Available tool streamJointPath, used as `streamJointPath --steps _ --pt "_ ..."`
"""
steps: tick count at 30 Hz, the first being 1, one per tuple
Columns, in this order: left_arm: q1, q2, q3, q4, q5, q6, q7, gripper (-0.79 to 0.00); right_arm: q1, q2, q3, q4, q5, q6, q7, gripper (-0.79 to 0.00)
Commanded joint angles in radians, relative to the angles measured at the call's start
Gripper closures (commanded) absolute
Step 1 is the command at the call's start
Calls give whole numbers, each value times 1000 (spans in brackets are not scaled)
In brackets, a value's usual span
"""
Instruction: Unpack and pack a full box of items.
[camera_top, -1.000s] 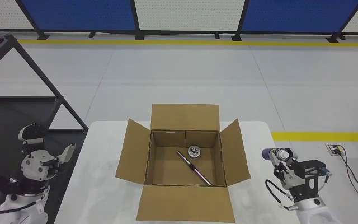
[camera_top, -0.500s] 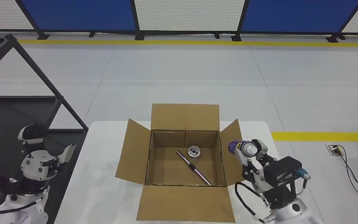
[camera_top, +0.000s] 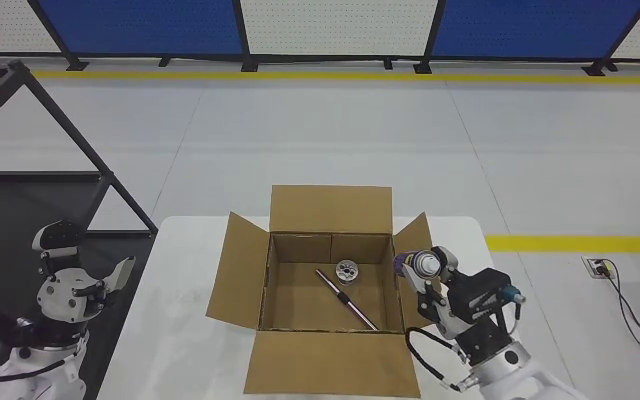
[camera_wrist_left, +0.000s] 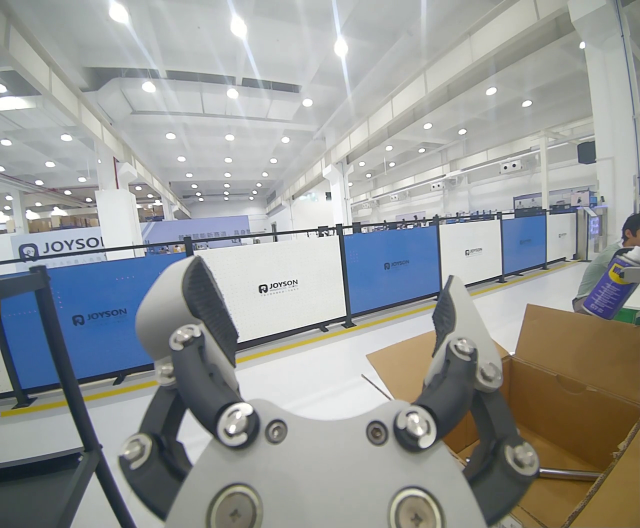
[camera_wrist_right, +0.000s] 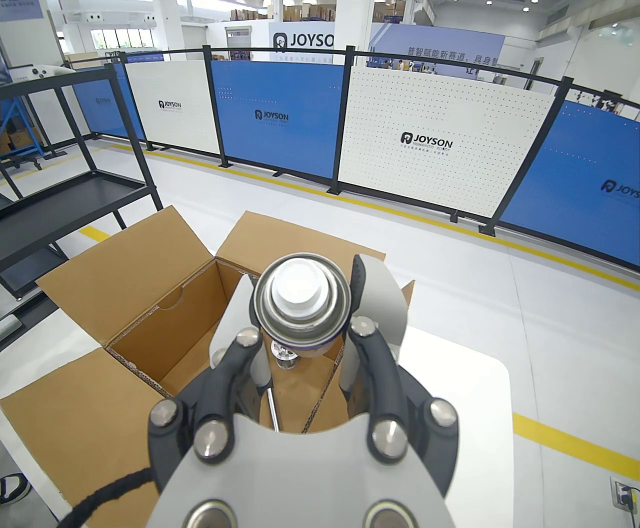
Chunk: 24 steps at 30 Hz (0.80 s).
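An open cardboard box (camera_top: 330, 208) stands in the middle of the white tabletop (camera_top: 180, 330) with all four flaps folded outward. The right claw (camera_wrist_right: 302, 290) is closed on a spray can (camera_wrist_right: 300, 305), its two fingers pressing the can's sides just below the silver top rim. In the top view the can (camera_top: 428, 262) hangs above the box's right flap, close to the right wall and raised clear of the cardboard. From the left wrist view the can (camera_wrist_left: 612, 290) shows a blue body with a yellow patch and leans at a tilt over the far side of the box. Inside the box, a thin metal rod (camera_top: 346, 298) lies slantwise on the floor, running from near the middle toward the front right corner. A small round metal part (camera_top: 347, 268) lies flat by the box's back wall, just beside the rod's far end. The left claw (camera_wrist_left: 325, 295) is well to the left of the box, its jaws spread wide with nothing between them.
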<state>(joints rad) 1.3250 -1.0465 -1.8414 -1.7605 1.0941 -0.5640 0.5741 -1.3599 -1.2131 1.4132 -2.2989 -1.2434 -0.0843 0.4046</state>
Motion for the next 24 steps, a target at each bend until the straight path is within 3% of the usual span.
streamJointPath --steps 1,6,11,17,24 --pt "0 0 0 0 0 0 0 -785 5 -1 -19 20 -1 -21 -21 0" --pt "0 0 0 0 0 0 0 -785 129 -10 -129 117 24 -86 23 0" --pt "0 0 0 0 0 0 0 -785 306 -33 -270 252 25 -57 127 0" --pt "0 0 0 0 0 0 0 -785 427 -67 -392 390 -36 127 207 0" --pt "0 0 0 0 0 0 0 -785 432 -88 -435 441 -125 311 317 0"
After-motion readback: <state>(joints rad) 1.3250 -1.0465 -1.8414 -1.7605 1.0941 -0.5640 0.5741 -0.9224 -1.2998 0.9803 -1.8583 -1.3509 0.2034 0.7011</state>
